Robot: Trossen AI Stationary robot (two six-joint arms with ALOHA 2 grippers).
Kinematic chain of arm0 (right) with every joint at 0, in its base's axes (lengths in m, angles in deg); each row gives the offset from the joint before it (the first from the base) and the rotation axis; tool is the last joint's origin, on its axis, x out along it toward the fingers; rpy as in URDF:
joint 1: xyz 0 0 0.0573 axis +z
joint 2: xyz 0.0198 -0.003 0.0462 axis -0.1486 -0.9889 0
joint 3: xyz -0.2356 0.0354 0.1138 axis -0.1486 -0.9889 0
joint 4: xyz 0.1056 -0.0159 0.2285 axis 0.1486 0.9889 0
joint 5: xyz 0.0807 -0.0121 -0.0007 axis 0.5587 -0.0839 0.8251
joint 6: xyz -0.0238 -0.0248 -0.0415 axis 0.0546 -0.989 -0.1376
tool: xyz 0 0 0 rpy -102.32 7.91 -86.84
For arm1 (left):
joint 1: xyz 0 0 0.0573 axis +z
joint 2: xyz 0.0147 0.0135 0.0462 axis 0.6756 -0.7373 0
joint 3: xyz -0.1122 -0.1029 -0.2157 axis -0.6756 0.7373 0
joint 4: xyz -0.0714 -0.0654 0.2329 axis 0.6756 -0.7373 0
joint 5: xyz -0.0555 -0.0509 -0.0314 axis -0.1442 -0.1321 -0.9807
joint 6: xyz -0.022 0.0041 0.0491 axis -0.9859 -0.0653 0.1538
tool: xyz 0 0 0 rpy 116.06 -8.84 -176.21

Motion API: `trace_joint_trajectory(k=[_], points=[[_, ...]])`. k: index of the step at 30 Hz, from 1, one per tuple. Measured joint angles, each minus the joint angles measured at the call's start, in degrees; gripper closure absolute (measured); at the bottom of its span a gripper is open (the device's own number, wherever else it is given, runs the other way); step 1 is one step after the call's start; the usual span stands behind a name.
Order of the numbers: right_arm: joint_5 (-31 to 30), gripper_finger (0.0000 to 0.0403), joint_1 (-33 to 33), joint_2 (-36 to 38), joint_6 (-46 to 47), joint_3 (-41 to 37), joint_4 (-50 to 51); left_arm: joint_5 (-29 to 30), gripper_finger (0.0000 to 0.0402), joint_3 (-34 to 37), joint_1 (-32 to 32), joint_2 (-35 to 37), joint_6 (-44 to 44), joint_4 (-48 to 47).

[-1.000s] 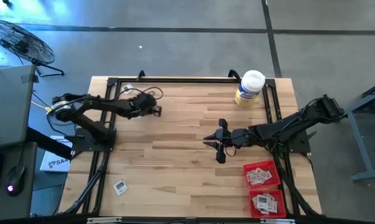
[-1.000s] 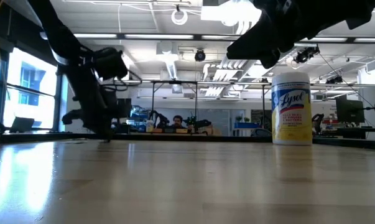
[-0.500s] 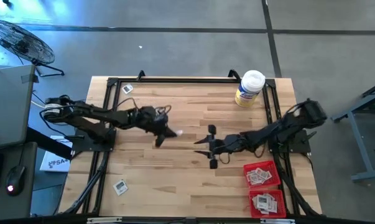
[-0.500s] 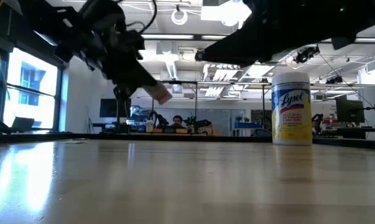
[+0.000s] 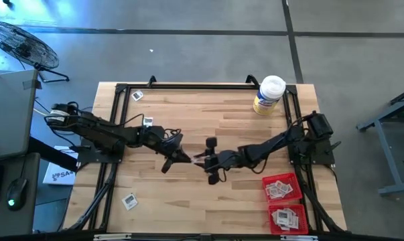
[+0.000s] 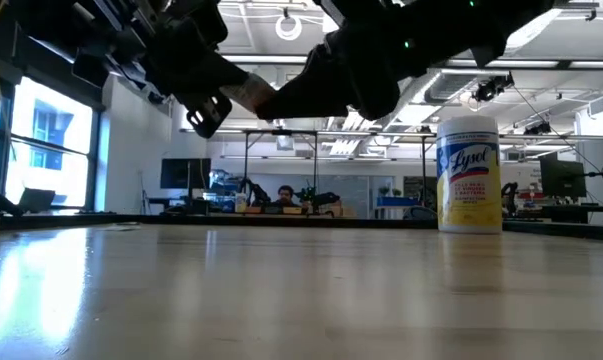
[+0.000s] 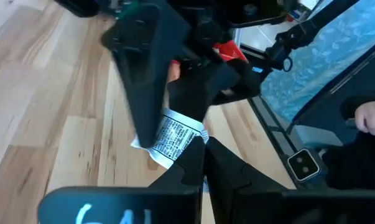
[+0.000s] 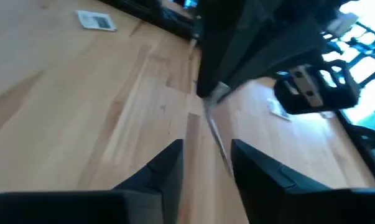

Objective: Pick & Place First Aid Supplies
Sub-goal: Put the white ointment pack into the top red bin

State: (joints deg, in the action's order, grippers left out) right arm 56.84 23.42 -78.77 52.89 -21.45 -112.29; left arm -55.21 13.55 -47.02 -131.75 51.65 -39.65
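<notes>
At the middle of the high view, above the wooden table [image 5: 188, 194], the left gripper [image 5: 182, 156] is clenched on a first aid packet [image 7: 175, 138]. The right gripper [image 5: 207, 159] meets it with fingers [image 8: 165, 165] spread either side of the packet's edge.

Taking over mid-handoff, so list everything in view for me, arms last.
Held packet: one, white with dark print, pinched by the left gripper above mid-table.
Loose packets: one at the table's far left edge, one by the left arm, one near left.
Red trays: two, near right, holding packets.
Lysol wipes canister: one, yellow, white lid, far right.
Left gripper: shut on the packet.
Right gripper: open, fingers either side of the packet.
</notes>
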Motion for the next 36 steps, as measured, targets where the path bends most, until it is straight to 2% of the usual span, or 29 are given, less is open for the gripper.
trace_joint_trajectory(k=[10,16,21,26,29,32,36], points=[[0.4,0.0393,0.5,0.0,4.1,1.3,2.6,0.6,0.0397,0.0,0.0,0.0,1.7,-0.1],[-0.5,0.0391,0.5,0.0,12.0,1.3,4.3,4.7,0.039,0.0,0.0,2.7,4.2,-3.4],[3.0,0.0399,0.5,0.0,18.3,1.2,7.1,10.3,0.0335,-0.1,0.0,7.9,6.0,-9.5],[7.4,0.04,0.6,0.6,25.5,1.2,10.9,13.5,0.027,-0.1,0.0,12.9,7.2,-17.1],[11.9,0.0401,0.9,3.0,31.4,3.1,22.4,16.6,0.0248,0.0,0.0,15.3,6.7,-24.2],[16.2,0.0401,2.6,5.8,37.0,7.4,40.4,22.6,0.024,-0.1,-0.9,15.7,4.0,-29.5],[26.1,0.0401,5.7,8.8,45.0,13.0,66.5,29.9,0.0239,0.0,-3.3,15.0,0.8,-34.1]])
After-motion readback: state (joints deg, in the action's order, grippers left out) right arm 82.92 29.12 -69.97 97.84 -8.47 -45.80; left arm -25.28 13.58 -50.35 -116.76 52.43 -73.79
